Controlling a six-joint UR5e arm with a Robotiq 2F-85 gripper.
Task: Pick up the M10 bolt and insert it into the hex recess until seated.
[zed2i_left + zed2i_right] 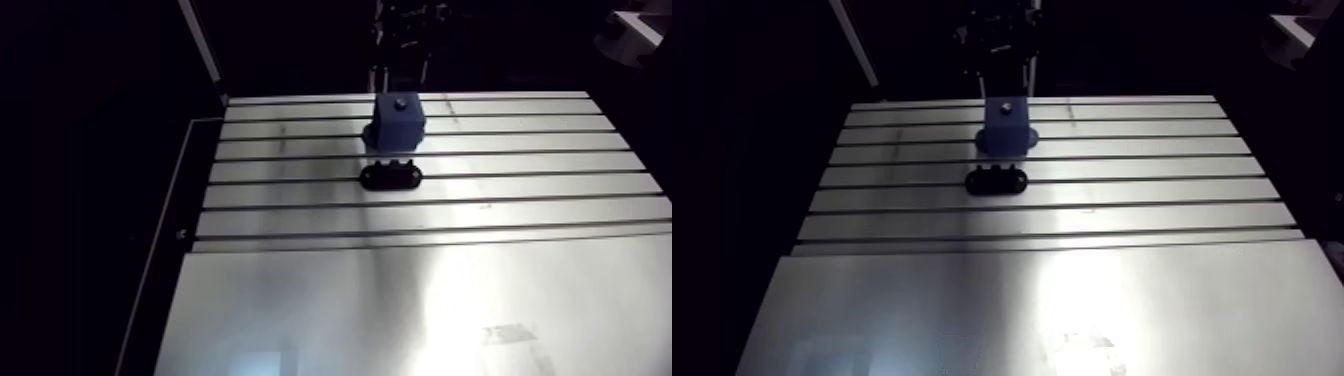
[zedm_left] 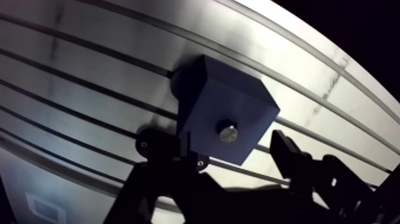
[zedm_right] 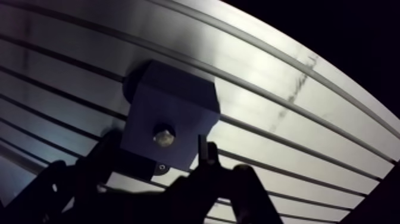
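The M10 bolt (image 2: 227, 131) sits in the top face of the blue block (image 2: 238, 98), its metal head showing. The gripper (image 2: 229, 164) hangs above with its fingers spread and empty, the bolt between them at 12 o'clock. A black holder (image 1: 391, 176) lies on the table (image 1: 400, 290) at the block's 6 o'clock.

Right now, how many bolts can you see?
1. The bolt sits in the top face of the blue block; the black holder near it is too dark to rule out more.

Shiny bolt (image 2: 227, 131) upright in the top of the blue block (image 2: 245, 102)
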